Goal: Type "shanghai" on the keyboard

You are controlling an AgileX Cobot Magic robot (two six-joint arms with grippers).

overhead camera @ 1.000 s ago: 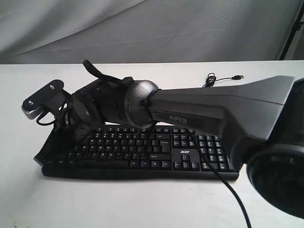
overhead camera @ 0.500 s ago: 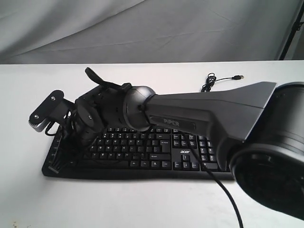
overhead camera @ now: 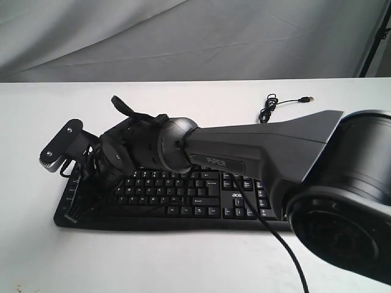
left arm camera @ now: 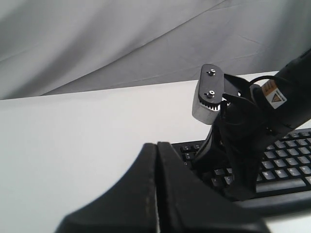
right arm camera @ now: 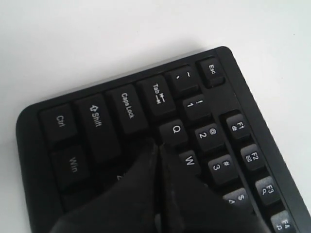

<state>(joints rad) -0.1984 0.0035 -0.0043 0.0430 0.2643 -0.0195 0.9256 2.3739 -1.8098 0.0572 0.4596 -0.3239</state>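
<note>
The black keyboard point(overhead camera: 183, 196) lies across the white table, its left end under my right arm. My right gripper point(overhead camera: 91, 192) reaches across from the right and is shut. In the right wrist view its joined tips point(right arm camera: 158, 145) sit low over the keyboard point(right arm camera: 97, 121), just below the Q key point(right arm camera: 174, 131) and beside W, between Caps Lock and those keys; the key under them is hidden. My left gripper point(left arm camera: 157, 144) is shut on nothing and hovers off the keyboard's left end point(left arm camera: 286, 155), facing the right arm's wrist point(left arm camera: 243, 145). It does not show in the exterior view.
The keyboard's thin black cable with its USB plug point(overhead camera: 275, 104) lies coiled on the table behind the keyboard. The right arm's dark body point(overhead camera: 263, 146) spans the keyboard's right half. A grey cloth backdrop point(overhead camera: 195, 36) hangs behind the white table point(overhead camera: 183, 262).
My right gripper has swung from beyond the keyboard's left edge inward over its leftmost keys and come lower. The arm's elbow has shifted left, toward the camera.
</note>
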